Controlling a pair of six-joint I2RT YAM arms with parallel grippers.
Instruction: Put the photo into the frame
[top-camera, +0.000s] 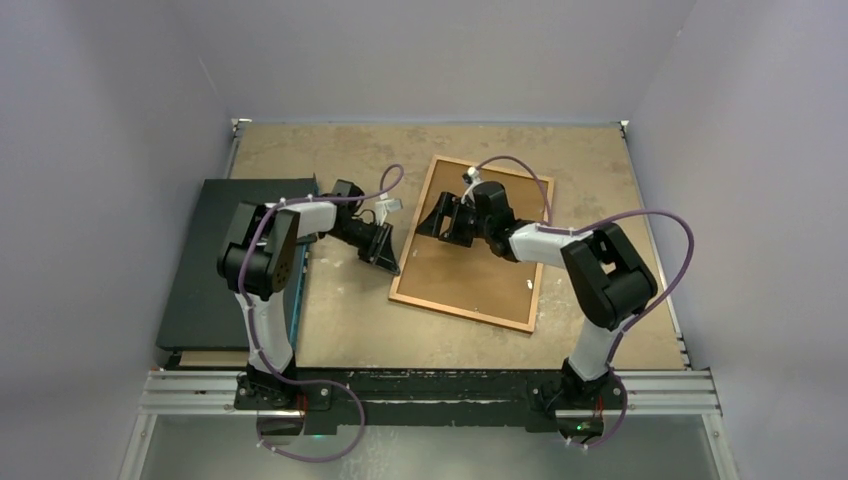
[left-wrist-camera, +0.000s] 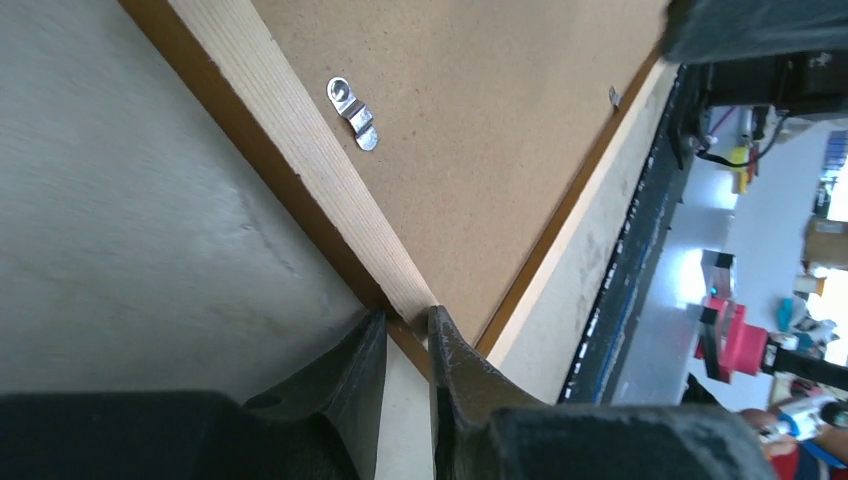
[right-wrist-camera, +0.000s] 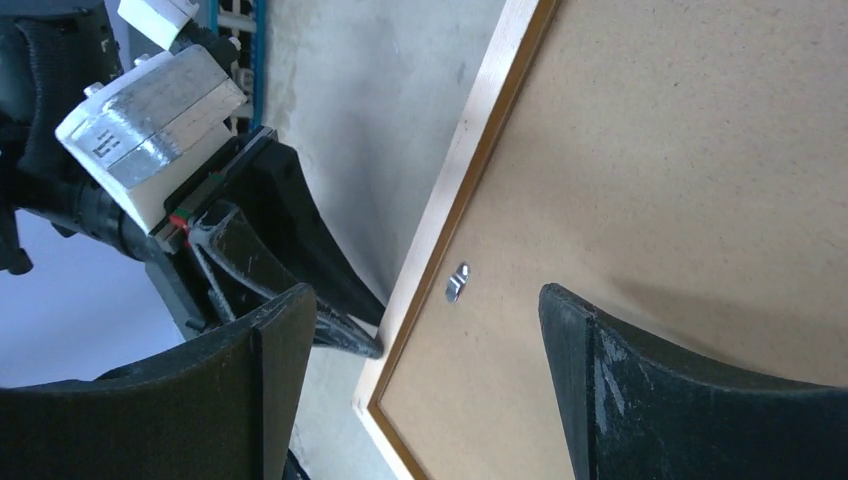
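The frame (top-camera: 405, 262) lies face down and skewed on the right half of the table (top-camera: 600, 180), its near-left corner closest to the left arm. The plain backing board (top-camera: 470, 265) fills it, and a small metal clip (left-wrist-camera: 353, 112) sits just inside the rail. The photo shows in no view, so I cannot tell whether it is under the board or elsewhere. The left gripper (left-wrist-camera: 405, 325) is narrow, its tips at that near-left corner, but I cannot tell whether they actually clamp the wood. The right gripper (right-wrist-camera: 425, 300) hangs wide above the board near the frame's left edge, holding nothing. The main risk, as I judge it, is the thin hold: a pinch on so little wood could slip and skid the frame across the table. A lift from one corner could also twist the frame or shift the pane. The two grippers are near each other, so a careless reach could knock them together.
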